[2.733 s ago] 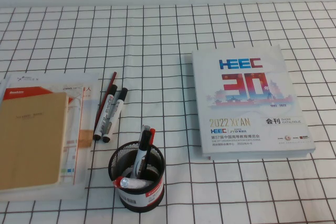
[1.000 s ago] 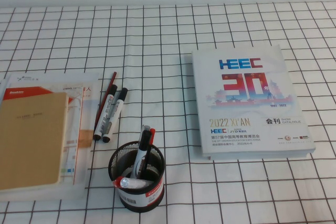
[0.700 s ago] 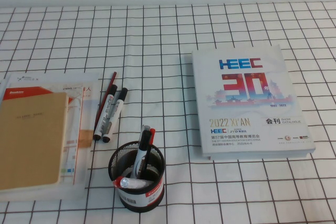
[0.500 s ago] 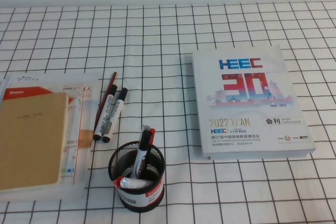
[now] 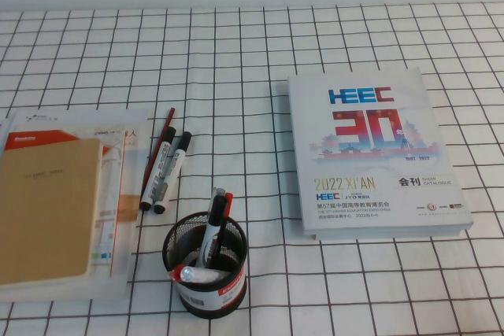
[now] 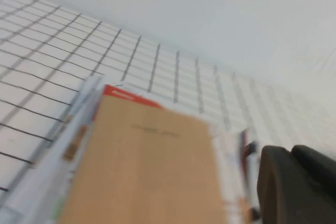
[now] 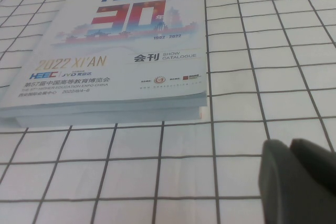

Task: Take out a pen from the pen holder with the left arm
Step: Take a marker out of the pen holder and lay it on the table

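While neither arm shows from above, my left gripper (image 6: 292, 156) sits pinched shut over the tan notebook (image 6: 147, 166) at my left edge of the table, holding nothing. My right gripper (image 7: 290, 148) looks closed and empty too, parked near the catalogue (image 7: 121, 40).

The pen holder (image 5: 179, 256), black mesh, stands at the near edge between notebook and catalogue. A black marker (image 5: 211, 232) and a red-tipped pen (image 5: 227, 197) lean up together inside it, and another marker (image 5: 197, 274) lies low across it.

What worries me: the two upright ones are touching, so I could pinch both at once. The holder looks light, so a slanted pull or a bump on its rim might tip it. The loose pens (image 5: 161, 171) lying beside the notebook could also tempt me to the wrong target.

On the catalogue I read "HEEC", "30", "1992 · 2022", "2022 XI'AN", "会刊 SHOW CATALOGUE". The holder's red-and-white band I cannot read.
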You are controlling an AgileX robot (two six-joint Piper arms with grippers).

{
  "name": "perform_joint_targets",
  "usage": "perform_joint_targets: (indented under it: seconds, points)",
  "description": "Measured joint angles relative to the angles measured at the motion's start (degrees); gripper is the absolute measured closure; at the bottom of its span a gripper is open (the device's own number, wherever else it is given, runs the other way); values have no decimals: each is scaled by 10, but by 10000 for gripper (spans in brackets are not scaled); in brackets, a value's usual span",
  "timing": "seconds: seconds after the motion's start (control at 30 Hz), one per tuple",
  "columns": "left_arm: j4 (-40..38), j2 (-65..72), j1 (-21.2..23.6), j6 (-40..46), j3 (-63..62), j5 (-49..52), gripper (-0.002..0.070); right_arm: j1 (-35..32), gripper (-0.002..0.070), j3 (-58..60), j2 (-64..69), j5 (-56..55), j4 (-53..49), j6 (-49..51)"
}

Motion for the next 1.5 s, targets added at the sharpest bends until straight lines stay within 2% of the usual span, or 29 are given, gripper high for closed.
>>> perform_joint_targets:
  seconds: [0.13, 0.43, 0.6, 0.73, 0.9, 1.03, 1.13, 1.33, 1.5]
  points:
    - [-42, 0, 0, -55, 0, -33, 675, 0, 691, 0, 0, 0, 0, 0]
    - [-53, -1, 0, -66, 0, -100, 675, 0, 692, 0, 0, 0, 0, 0]
    - [-50, -1, 0, -55, -19, -26, 675, 0, 691, 0, 0, 0, 0, 0]
    - [-48, 11, 0, -5, -76, 30, 675, 0, 691, 0, 0, 0, 0, 0]
    - [-51, 65, 0, 86, -180, 137, 675, 0, 691, 0, 0, 0, 0, 0]
    - [-88, 120, 0, 161, -261, 249, 675, 0, 691, 0, 0, 0, 0, 0]
    - [-156, 152, 0, 230, -296, 296, 675, 0, 691, 0, 0, 0, 0, 0]
    - [-384, 213, 0, 478, -309, 353, 675, 0, 691, 0, 0, 0, 0, 0]
    - [-471, 269, 0, 591, -309, 399, 675, 0, 691, 0, 0, 0, 0, 0]
